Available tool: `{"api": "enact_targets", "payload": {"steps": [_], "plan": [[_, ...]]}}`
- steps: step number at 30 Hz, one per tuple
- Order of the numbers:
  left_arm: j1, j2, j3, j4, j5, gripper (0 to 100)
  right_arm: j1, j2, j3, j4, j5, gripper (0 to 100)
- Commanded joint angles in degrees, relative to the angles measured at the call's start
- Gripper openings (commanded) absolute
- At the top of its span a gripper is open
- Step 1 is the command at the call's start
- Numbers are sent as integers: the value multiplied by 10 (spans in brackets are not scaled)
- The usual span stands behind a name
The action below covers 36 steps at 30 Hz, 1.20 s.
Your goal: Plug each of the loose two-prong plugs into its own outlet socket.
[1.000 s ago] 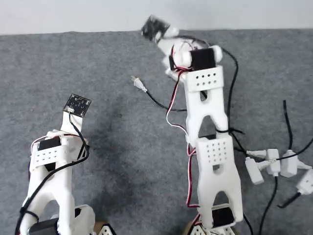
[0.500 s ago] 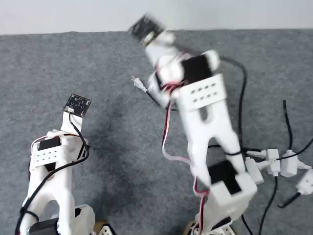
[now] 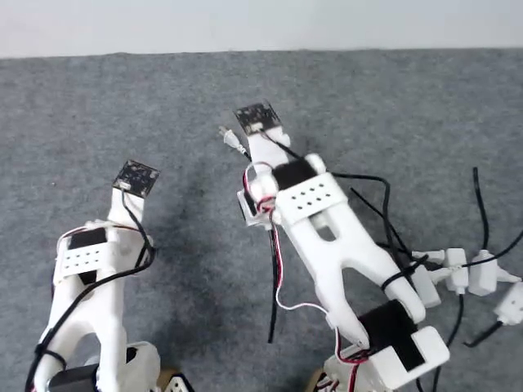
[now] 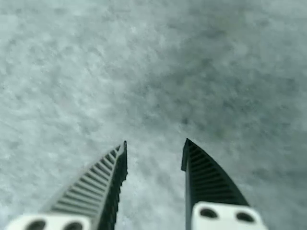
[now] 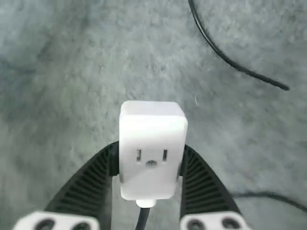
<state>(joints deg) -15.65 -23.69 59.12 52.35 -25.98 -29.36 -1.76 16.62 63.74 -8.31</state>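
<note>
While nothing looked mated yet, the task read as early: one socket in hand, no plug in it. Nearest the bases, a heap of white connectors (image 3: 455, 271) with black cords lay on the carpet (image 3: 163, 98) beside the right arm's base; couldn't tell if any pair there was joined. Left arm sat folded close to its base, left gripper (image 4: 154, 143) over bare carpet, jaws spread, holding nothing. Right arm stretched out over the middle, leaning toward the left side, wrist pitched down. Right gripper (image 5: 149, 149) pinched the socket (image 5: 152, 122) by its sides, slotted face toward the wrist camera, its cord trailing back between the jaws. Farthest out, a loose plug (image 3: 234, 140) lay just beyond that wrist, prongs pointing away from the arms, free of any socket. My read: that plug and everything in the heap were left to do.
</note>
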Motion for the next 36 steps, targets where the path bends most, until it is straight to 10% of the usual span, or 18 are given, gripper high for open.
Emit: {"api": "enact_targets", "payload": {"steps": [1,7,17,29,36], "plan": [[18,-21,-25,76,65,178,-25,-27,56,-137,-22,29],[16,-21,-22,120,104,242,-96,20,108,-218,-20,228],[105,-21,-22,102,128,259,-82,-91,-1,39,46,268],[318,-14,-124,41,565,260,81,-320,185,-4,46,184],[345,-14,-97,-67,597,258,92,-366,232,-35,46,183]]}}
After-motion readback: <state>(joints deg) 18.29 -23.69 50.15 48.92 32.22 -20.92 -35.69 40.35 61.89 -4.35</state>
